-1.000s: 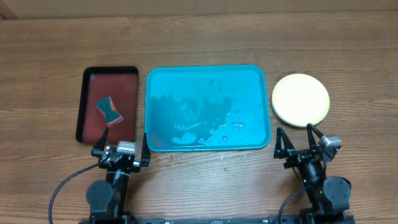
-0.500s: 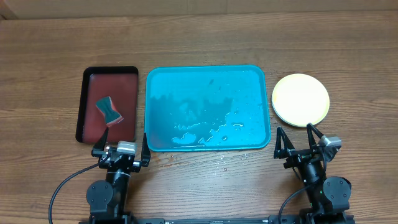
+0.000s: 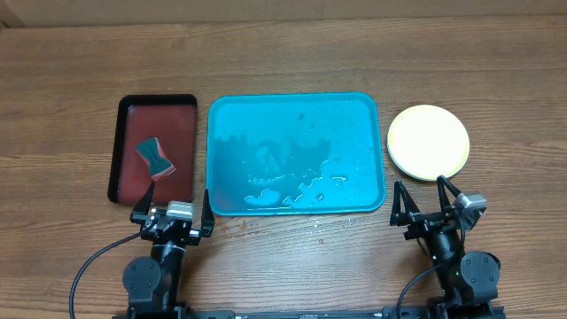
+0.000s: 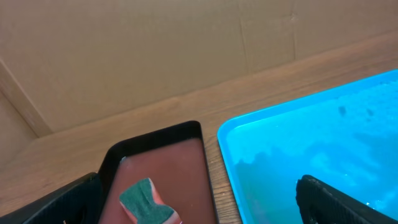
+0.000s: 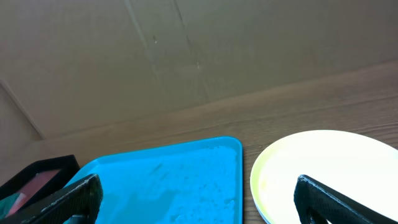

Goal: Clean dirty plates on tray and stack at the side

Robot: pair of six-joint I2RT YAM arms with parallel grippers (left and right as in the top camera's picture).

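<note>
Plates (image 3: 428,142) of round shallow plastic sit piled on the wooden surface (image 3: 292,53) just right of the large turquoise rectangular plastic tray (image 3: 296,115). The top one is pale yellow, with a greener rim peeping out beneath. How many are in the pile cannot be read from above. The tray holds only water beads, so the washing looks finished. A green-and-red sponge (image 3: 154,156) lies in the smaller black-rimmed dark red tray (image 3: 182,120) at the left, seemingly parked there. The left fingers (image 3: 207,208) and the right fingers (image 3: 396,208) stand wide and empty at the near edge, apart from everything.

From the left wrist, the wide fingers frame the sponge and the strip of wood between the two trays. A cardboard backdrop (image 4: 155,43), only its lower edge seen from above, rises behind.

From the right wrist, the wide fingers frame the turquoise tray's corner and the top plate. Up close its face shows no red smear.
</note>
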